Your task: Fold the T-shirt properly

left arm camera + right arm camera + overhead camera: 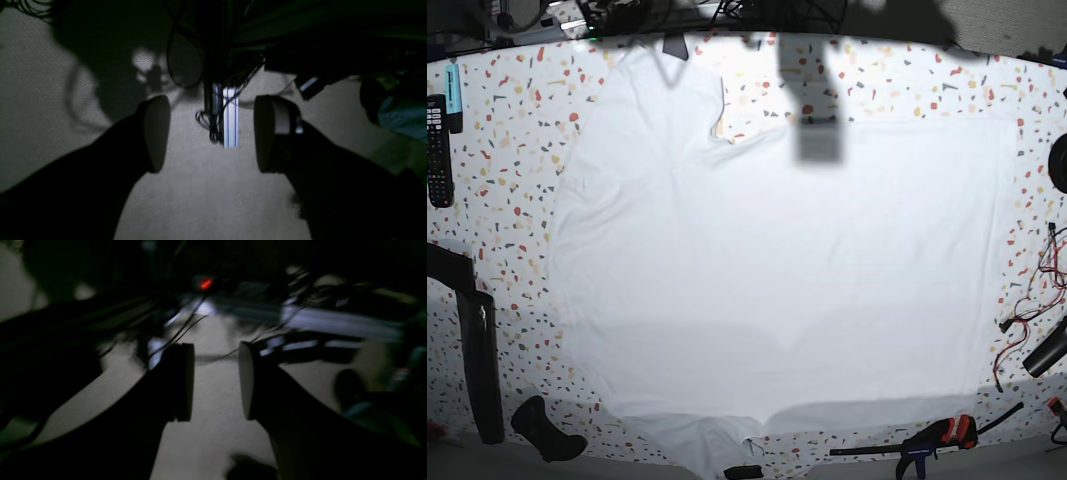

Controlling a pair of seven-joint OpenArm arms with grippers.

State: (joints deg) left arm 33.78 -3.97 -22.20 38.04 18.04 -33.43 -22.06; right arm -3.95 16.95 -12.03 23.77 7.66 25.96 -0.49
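Currently the T-shirt (777,270) lies flat across the bench (507,200), long axis left-to-right; left hand (211,133) gapes wide, right hand (216,386) narrower, both empty, neither clearly nearer.

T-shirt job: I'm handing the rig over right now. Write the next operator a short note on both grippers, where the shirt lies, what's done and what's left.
Left gripper: open, fingers wide apart, holding nothing.
Right gripper: fingers parted with a narrower gap, nothing between them.
T-shirt: spread nearly flat across the table, one sleeve at the far edge and one at the near edge.
Done: shirt laid out; no fold visible.
Left: all the folding. Neither gripper touches the cloth yet.
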